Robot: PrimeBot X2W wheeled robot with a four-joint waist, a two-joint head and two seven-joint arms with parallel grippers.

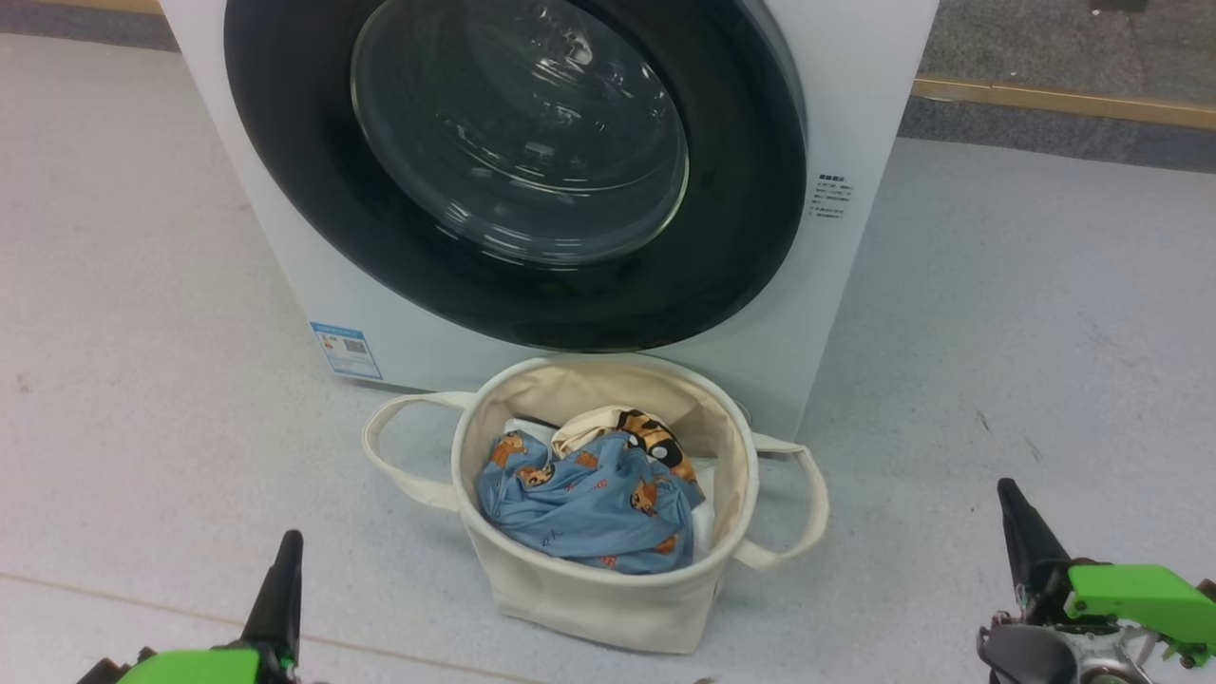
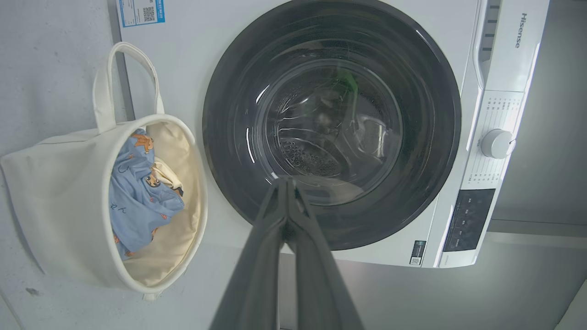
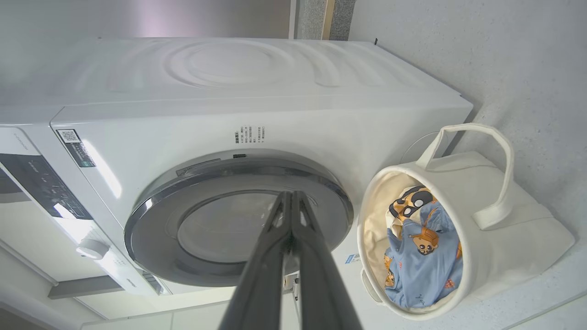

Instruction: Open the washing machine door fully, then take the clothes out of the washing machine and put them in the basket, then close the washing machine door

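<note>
The white washing machine (image 1: 855,114) stands ahead with its round black washing machine door (image 1: 518,171) closed flat against the front. Just in front of it, the cream basket (image 1: 608,589) sits on the floor holding the clothes (image 1: 589,499): a light blue garment with orange cartoon animals and a cream piece with an orange-black face. My left gripper (image 1: 288,543) is at the lower left and my right gripper (image 1: 1007,494) at the lower right, both shut and holding nothing, well back from the basket. In the left wrist view the left gripper (image 2: 285,181) points at the door (image 2: 330,123).
Grey floor (image 1: 997,313) surrounds the machine and basket. A wooden strip (image 1: 1064,100) runs along the far right. The machine's control panel with a white knob (image 2: 496,143) shows in the left wrist view. A small blue label (image 1: 346,350) marks the lower front corner.
</note>
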